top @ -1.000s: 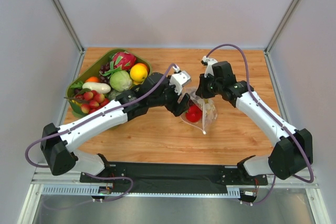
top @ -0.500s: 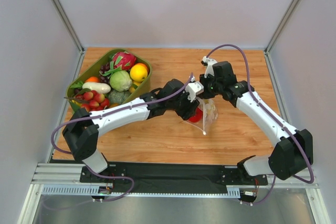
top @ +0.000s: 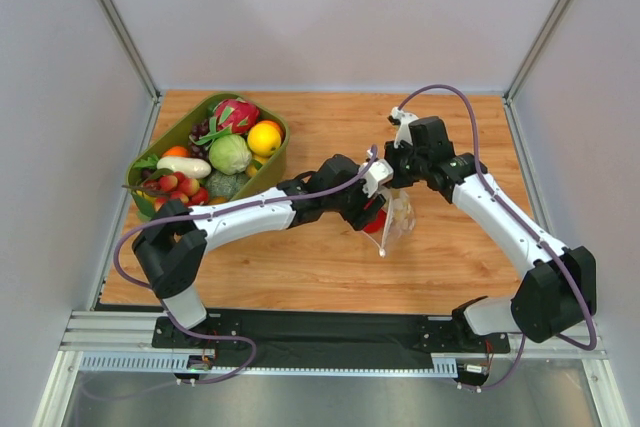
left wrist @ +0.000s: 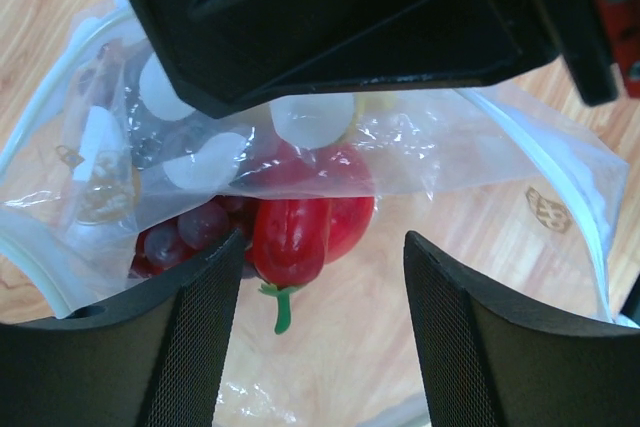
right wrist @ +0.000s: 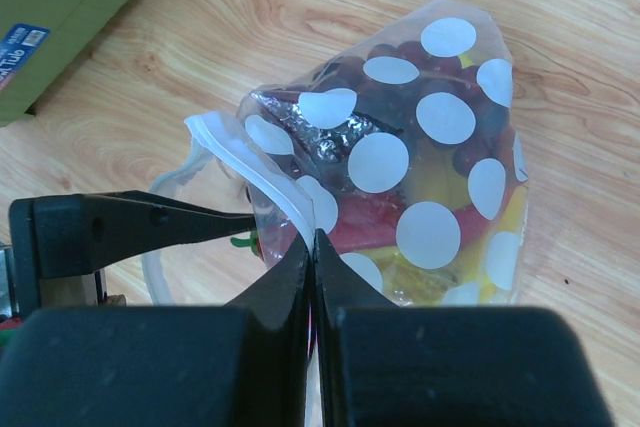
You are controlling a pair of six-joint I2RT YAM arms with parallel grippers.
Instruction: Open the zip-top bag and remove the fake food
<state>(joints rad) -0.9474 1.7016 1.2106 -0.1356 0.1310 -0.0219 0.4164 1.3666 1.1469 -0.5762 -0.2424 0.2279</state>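
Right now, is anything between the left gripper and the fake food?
Nothing visible blocks it. The right gripper holds the zip-top bag open, and the red chili lies bare ahead of the open left gripper.

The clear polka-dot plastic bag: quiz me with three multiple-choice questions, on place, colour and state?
1. Where is the clear polka-dot plastic bag? A in the green bin; B over the wooden table; C on the black rail.
2. Its dots are: A white; B blue; C black.
3. The right end effector is: A wide open; B shut on the bag; C out of view.
B, wood shows all around it; A, every dot is white; B, it pinches the bag's zip edge.
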